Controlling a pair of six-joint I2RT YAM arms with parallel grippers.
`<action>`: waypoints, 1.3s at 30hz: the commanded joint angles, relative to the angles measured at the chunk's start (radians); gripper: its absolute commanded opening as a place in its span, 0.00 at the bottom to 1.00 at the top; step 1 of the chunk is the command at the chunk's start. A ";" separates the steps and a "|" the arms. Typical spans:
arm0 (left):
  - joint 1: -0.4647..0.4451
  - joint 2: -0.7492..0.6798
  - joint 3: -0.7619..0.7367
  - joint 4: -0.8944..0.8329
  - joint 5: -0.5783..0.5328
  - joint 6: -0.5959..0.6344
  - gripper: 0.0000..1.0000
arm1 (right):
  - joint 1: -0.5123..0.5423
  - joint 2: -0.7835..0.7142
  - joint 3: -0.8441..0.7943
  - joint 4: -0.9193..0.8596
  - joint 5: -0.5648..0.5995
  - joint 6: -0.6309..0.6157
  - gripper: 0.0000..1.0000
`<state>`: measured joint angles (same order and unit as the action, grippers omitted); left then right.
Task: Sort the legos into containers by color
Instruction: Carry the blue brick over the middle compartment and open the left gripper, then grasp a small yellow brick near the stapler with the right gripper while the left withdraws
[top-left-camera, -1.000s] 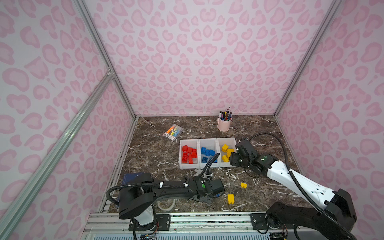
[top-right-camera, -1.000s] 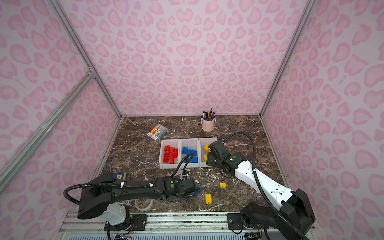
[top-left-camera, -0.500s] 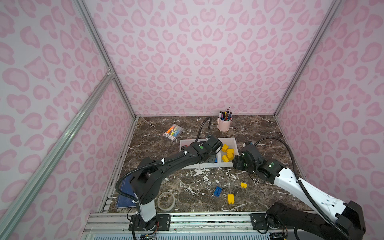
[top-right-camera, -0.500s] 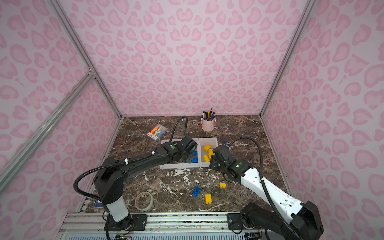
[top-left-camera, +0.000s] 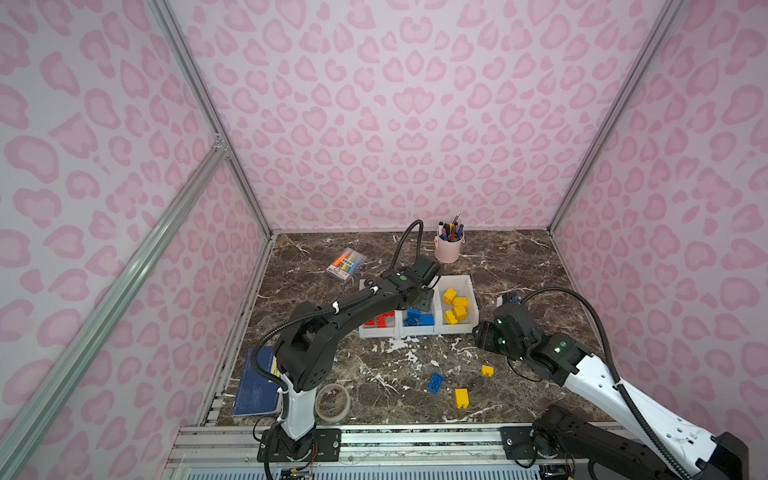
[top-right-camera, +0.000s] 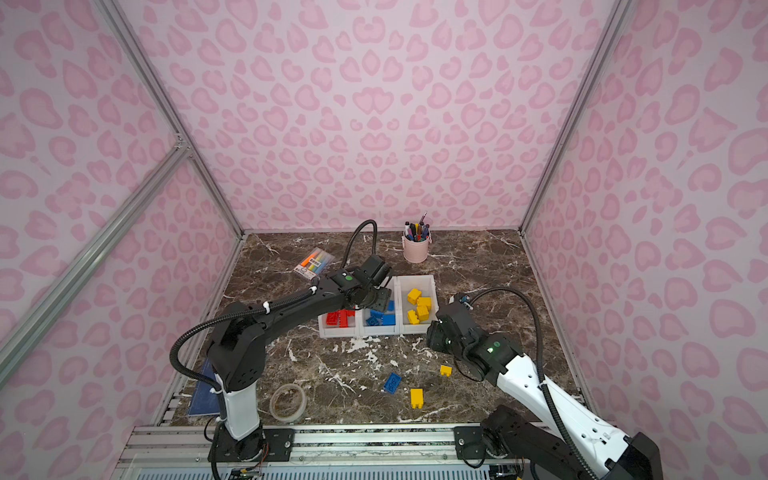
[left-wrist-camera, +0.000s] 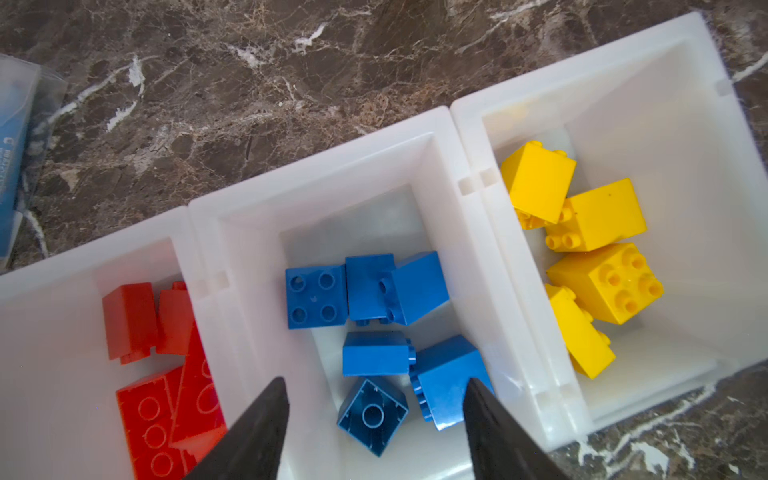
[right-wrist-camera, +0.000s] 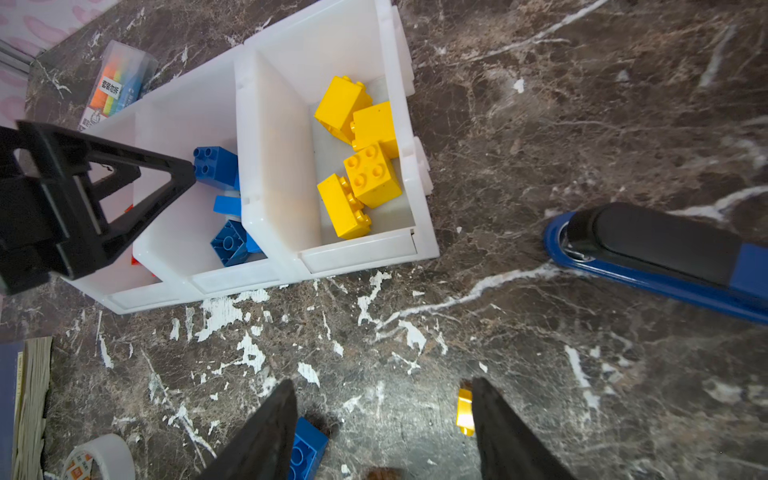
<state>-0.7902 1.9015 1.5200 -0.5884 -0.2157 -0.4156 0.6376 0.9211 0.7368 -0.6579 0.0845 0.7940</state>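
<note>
**Left pincer (left-wrist-camera: 375, 380) parted over the middle bin: blue brick judged delivered**

Finding: a second ago the left pincer was low on the dark marble tabletop (top-left-camera: 519, 257), in front of the row of three joined white plastic bins (top-left-camera: 417, 332), with its jaws partly open. It now hangs above the row's middle compartment with its black jaws well apart and nothing between them. Under the gap an upturned blue plastic brick (left-wrist-camera: 372, 415) lies among the other blue studded bricks (left-wrist-camera: 376, 353), clear of both jaws. Judgement: it was let go there moments ago, into the correct colour.

Right pincer (right-wrist-camera: 382, 381): it has drawn back from the yellow end compartment to just in front of that corner of the row. Its jaws are apart and empty.

Contents: red studded bricks (left-wrist-camera: 153, 407) lie in the end compartment on the left arm's side. Yellow studded bricks (left-wrist-camera: 602, 282) lie in the other end. No mixing is seen.

Outstanding: three pieces remain on the marble in front of the row. They are an oblong blue brick (top-left-camera: 435, 382), a small yellow brick (top-left-camera: 487, 370) and a larger yellow brick (top-left-camera: 461, 397). Judgement: the task is near complete, and the right pincer is the nearer to all three.
</note>
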 joint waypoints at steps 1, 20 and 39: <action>0.003 -0.039 -0.037 0.029 0.010 -0.017 0.69 | 0.003 -0.007 -0.006 -0.025 0.004 0.011 0.67; 0.003 -0.417 -0.367 0.144 0.005 -0.059 0.70 | 0.018 0.100 -0.084 -0.070 0.077 0.047 0.67; 0.000 -0.705 -0.656 0.197 0.049 -0.164 0.70 | 0.018 0.144 -0.231 0.018 0.050 0.127 0.59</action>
<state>-0.7876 1.2091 0.8803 -0.4294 -0.1799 -0.5510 0.6544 1.0550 0.5167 -0.6701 0.1452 0.9051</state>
